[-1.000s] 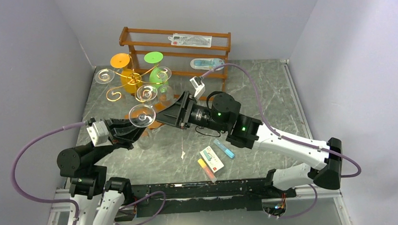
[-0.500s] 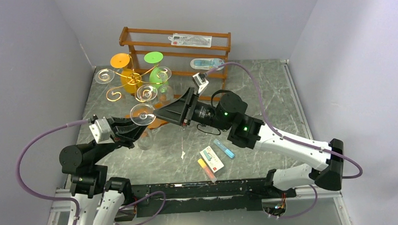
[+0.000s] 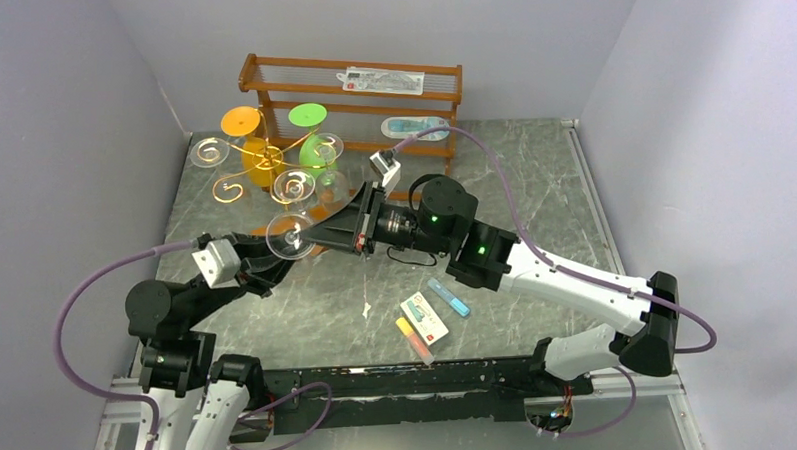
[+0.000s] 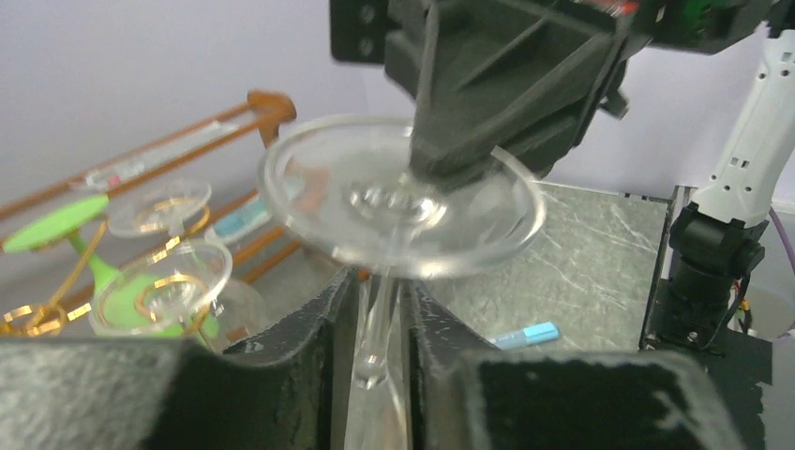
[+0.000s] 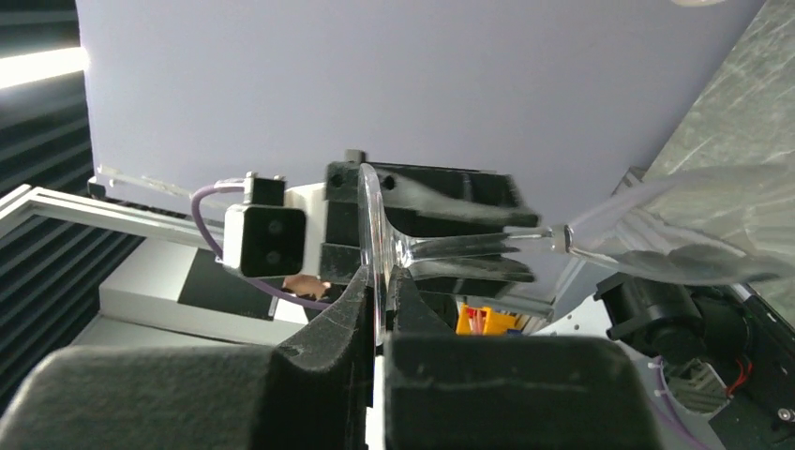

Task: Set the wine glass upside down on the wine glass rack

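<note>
Both arms, the left arm (image 3: 167, 308) and the right arm (image 3: 577, 279), have black round joints and white covers between them. A purple cable (image 3: 135, 257) loops out from each one. Two green lights (image 3: 433, 221) glow on the right arm. Each wrist carries a small white camera box (image 3: 216, 261). The fingers (image 4: 187, 394) are black and grainy.

One fixed overhead view, two close wrist views from opposite sides of the same wine glass (image 4: 319, 202)

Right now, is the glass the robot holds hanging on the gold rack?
No, the right gripper pinches the wine glass in the air, off the rack.
</note>
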You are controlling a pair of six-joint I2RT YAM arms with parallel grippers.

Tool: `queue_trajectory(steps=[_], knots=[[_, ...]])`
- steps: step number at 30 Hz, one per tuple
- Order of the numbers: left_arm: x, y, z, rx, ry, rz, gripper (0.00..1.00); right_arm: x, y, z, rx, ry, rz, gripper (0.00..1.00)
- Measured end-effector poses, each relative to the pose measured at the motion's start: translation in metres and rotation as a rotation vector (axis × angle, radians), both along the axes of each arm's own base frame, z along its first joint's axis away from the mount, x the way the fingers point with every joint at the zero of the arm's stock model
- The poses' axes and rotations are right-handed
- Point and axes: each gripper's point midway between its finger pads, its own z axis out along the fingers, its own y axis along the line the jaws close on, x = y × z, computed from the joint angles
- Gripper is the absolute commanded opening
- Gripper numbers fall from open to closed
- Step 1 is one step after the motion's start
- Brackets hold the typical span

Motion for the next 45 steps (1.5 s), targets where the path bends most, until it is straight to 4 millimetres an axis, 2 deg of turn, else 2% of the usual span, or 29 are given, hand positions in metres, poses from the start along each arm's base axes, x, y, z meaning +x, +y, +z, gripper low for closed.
queue_trajectory(steps=[4,7,10,15,23,24,26,28,29,34,35,38,42,45], knots=[[0.008,0.003,-0.018,0.027,0.065,0.035,0.33,0.004,-0.006,0.007,0.018,0.007,-0.007,0.0],[0.01,0.003,-0.022,0.035,0.076,0.04,0.29,0.003,-0.009,0.013,0.037,0.023,0.003,0.0],[0.01,0.003,-0.023,0.037,0.077,0.039,0.26,0.004,-0.01,0.01,0.047,0.049,0.011,0.0],[0.012,0.001,-0.027,0.038,0.09,0.022,0.31,0.006,-0.011,0.007,0.072,0.09,0.024,0.0],[0.016,-0.002,-0.032,0.045,0.112,0.005,0.31,0.009,-0.007,0.0,0.088,0.126,0.043,0.0],[0.016,-0.002,-0.033,0.044,0.115,0.001,0.29,0.008,-0.007,-0.002,0.088,0.13,0.046,0.0],[0.016,-0.003,-0.036,0.042,0.12,-0.004,0.11,0.008,-0.006,-0.004,0.089,0.136,0.049,0.0],[0.016,-0.004,-0.039,0.044,0.126,-0.012,0.05,0.01,-0.005,-0.008,0.089,0.145,0.045,0.0],[0.016,-0.004,-0.04,0.045,0.128,-0.012,0.05,0.012,-0.004,-0.009,0.088,0.15,0.041,0.04],[0.021,0.0,-0.046,0.037,0.167,0.03,0.05,0.014,-0.004,-0.013,0.08,0.152,0.028,0.57],[0.024,0.004,-0.049,0.031,0.188,0.06,0.05,0.015,-0.005,-0.013,0.078,0.145,0.023,0.62],[0.032,0.017,-0.058,0.004,0.251,0.175,0.05,0.021,-0.011,-0.016,0.062,0.112,-0.021,0.69],[0.042,0.048,-0.068,-0.047,0.316,0.391,0.05,0.038,-0.032,-0.03,0.017,0.057,-0.149,0.71],[0.044,0.072,-0.064,-0.093,0.322,0.533,0.05,0.049,-0.048,-0.035,-0.017,0.004,-0.244,0.71]])
